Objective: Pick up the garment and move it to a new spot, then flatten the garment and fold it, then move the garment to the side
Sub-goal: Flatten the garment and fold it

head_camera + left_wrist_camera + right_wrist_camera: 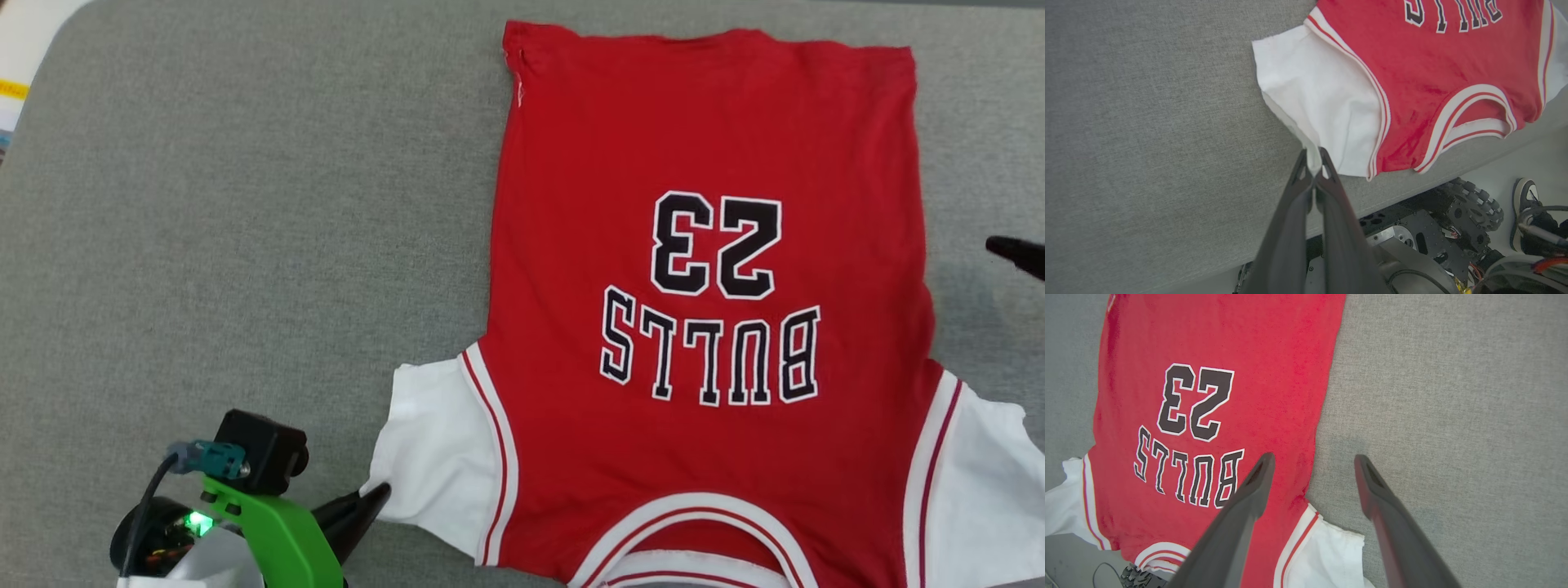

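We find a broad grey woven-fabric table surface (245, 204) running from edge to edge of the head view. On its right half lies the garment (709, 457), a red jersey-style shirt of thin soft fabric with white short sleeves and white-and-red striped trim. It is spread flat, printed side up, with its neckline at the near table edge and its hem at the far side. From the head view the black white-outlined "23" and "BULLS" read upside down.

The left gripper (1312, 158), two long dark fingers on a green bracket, is closed. It pinches the outer corner of the white sleeve (1314, 94) on the robot's left, near the front edge of the table.

The right gripper (1314, 458) stands with its fingers wide apart and holds nothing. One finger is over the red cloth beside the lettering, the other over bare table.

Beyond the table edge the left wrist view shows the robot's studded black wheel (1474, 204) and a person's dark-and-white shoe (1524, 200) on the pale floor.
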`<state>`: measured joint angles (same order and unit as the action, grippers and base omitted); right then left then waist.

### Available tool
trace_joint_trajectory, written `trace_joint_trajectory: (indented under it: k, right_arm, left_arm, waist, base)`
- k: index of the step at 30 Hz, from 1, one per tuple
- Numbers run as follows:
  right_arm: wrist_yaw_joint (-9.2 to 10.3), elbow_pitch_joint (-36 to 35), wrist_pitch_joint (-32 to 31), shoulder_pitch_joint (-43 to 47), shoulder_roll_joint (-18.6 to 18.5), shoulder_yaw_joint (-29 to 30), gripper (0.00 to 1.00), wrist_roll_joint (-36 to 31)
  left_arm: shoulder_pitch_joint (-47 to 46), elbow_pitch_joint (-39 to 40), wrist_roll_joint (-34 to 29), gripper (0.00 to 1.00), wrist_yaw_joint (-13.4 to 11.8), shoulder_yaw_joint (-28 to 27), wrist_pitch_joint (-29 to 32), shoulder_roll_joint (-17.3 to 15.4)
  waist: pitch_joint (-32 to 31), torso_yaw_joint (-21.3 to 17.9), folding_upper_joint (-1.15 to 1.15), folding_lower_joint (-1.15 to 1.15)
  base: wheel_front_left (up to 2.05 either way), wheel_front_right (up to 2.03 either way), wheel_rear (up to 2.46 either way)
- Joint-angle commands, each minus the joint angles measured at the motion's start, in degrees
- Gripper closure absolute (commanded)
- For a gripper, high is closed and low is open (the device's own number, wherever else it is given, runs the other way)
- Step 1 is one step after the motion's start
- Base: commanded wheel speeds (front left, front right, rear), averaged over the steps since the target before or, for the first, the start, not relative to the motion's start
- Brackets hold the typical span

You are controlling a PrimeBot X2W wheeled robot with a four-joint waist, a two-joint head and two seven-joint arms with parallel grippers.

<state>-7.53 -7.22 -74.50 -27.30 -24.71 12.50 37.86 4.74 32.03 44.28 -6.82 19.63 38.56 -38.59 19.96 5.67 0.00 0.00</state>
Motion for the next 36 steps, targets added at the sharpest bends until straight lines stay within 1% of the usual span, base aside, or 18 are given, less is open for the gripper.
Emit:
trace_joint_trajectory:
  k: [1,5,8,13,17,25,31,32,33,34,36]
  right_arm:
    - [0.04,1.37,-1.51,-3.21,0.12,-0.06,0.0,-1.28]
    - [0.04,5.56,-4.78,-11.59,-0.93,-0.55,0.0,-4.94]
    - [0.04,8.68,-5.44,-17.1,-1.57,-0.68,0.0,-7.17]
    - [0.04,14.6,-4.55,-24.51,-2.6,-1.09,0.0,-11.38]
    - [0.04,18.92,-2.91,-29.03,-3.37,-1.88,0.0,-14.15]
    - [0.04,25.18,0.16,-34.31,-4.8,-4.06,0.0,-16.69]
    - [0.04,28.3,1.19,-33.27,-5.66,-5.87,0.0,-16.07]
    - [0.04,28.76,1.07,-33.07,-5.68,-6.17,0.56,-15.83]
    - [0.04,28.95,1.23,-32.92,-5.77,-6.49,0.9,-15.68]
    - [0.04,29.19,1.49,-32.67,-5.91,-6.87,1.0,-15.59]
    - [0.04,29.7,1.81,-32.31,-6.11,-7.47,1.0,-15.38]
  left_arm:
    - [-1.81,0.66,-0.88,1.0,0.01,0.44,0.09,0.32]
    - [-3.96,2.05,-1.96,1.0,0.71,1.97,-0.61,1.8]
    - [-5.37,2.25,-2.58,1.0,1.24,2.69,-1.22,2.66]
    - [-8.01,1.01,-3.56,1.0,2.75,3.89,-2.78,4.13]
    - [-10.22,-0.42,-4.03,1.0,3.73,4.88,-3.78,5.61]
    - [-12.59,-2.24,-4.66,1.0,4.44,5.61,-5.42,7.41]
    - [-12.75,-3.81,-4.97,1.0,4.67,5.88,-6.06,7.55]
    - [-12.84,-3.97,-4.97,1.0,4.68,5.92,-6.1,7.61]
    - [-12.91,-4.07,-4.95,1.0,4.68,5.93,-6.14,7.65]
    - [-12.98,-4.17,-4.92,1.0,4.68,5.92,-6.16,7.68]
    - [-13.03,-4.37,-4.85,1.0,4.66,5.89,-6.15,7.63]
  waist:
    - [6.24,4.31,0.0,0.0]
    - [9.74,6.8,0.0,0.0]
    - [11.91,8.43,0.0,0.0]
    - [14.97,11.03,0.0,0.0]
    - [16.58,12.35,0.0,0.0]
    - [18.63,13.59,0.0,0.0]
    - [18.92,13.89,0.0,0.0]
    - [18.84,13.89,0.0,0.0]
    - [18.75,13.89,0.0,0.0]
    - [18.61,13.88,0.0,0.0]
    - [18.24,13.8,0.0,0.0]
  base:
    - [0.0,0.0,0.0]
    - [0.0,0.0,0.0]
    - [0.0,0.0,0.0]
    - [0.0,0.0,0.0]
    - [0.0,0.0,0.0]
    - [0.0,0.0,0.0]
    - [0.0,0.0,0.0]
    - [0.0,0.0,0.0]
    - [0.0,0.0,0.0]
    - [0.0,0.0,0.0]
    - [0.0,0.0,0.0]
